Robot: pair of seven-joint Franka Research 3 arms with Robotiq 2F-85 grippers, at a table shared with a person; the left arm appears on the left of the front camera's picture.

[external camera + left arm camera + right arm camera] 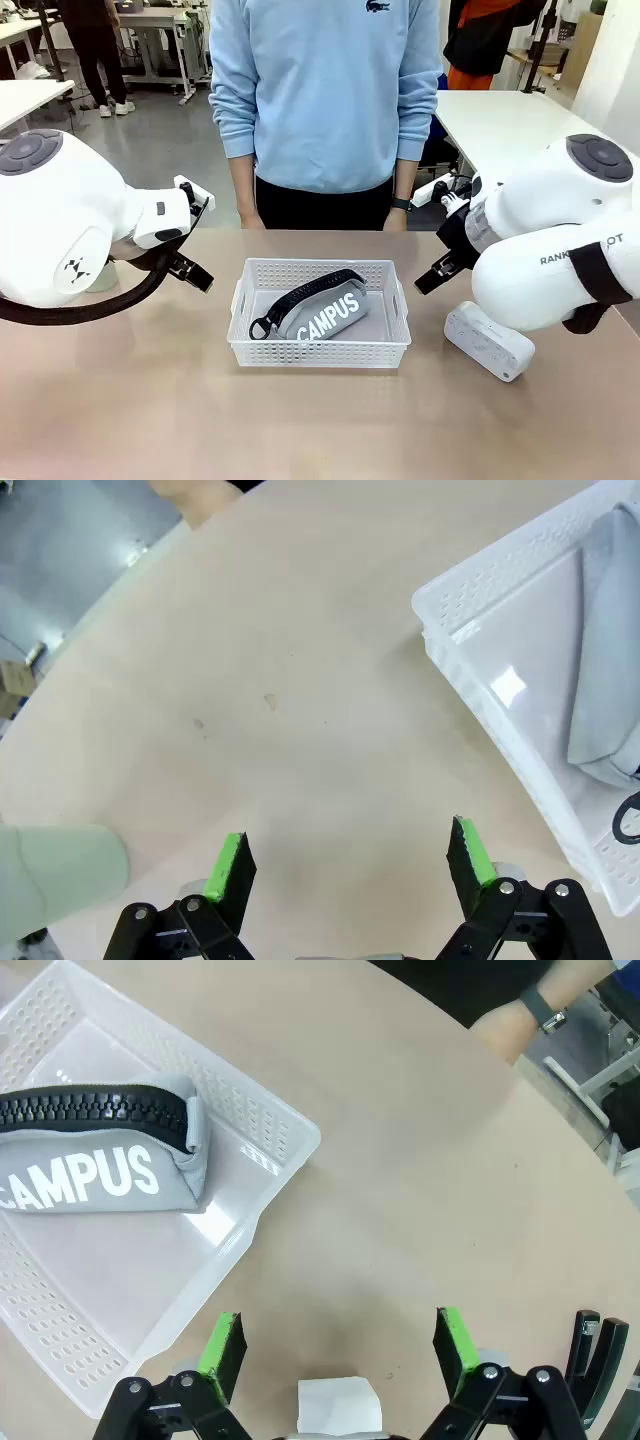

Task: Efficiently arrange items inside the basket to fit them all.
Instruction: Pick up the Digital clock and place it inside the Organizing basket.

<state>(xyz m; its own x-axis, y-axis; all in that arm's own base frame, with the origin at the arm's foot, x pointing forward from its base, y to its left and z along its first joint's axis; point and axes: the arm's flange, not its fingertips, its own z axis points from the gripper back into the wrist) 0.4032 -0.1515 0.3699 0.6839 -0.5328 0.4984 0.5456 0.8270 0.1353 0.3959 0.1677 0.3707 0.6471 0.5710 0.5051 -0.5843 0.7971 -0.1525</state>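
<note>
Holds both sets of jaws spread wide, with nothing between the green pads. Hangs the left gripper (350, 845) over bare table just beside the basket (520, 750), with the pale green cup (50, 880) off to its other side. Poses the right gripper (338, 1325) above the white device (340, 1405) (on the table, outside the basket's right end). Finds the grey CAMPUS pouch (320, 312) lying slantwise inside the basket, black zipper uppermost.
</note>
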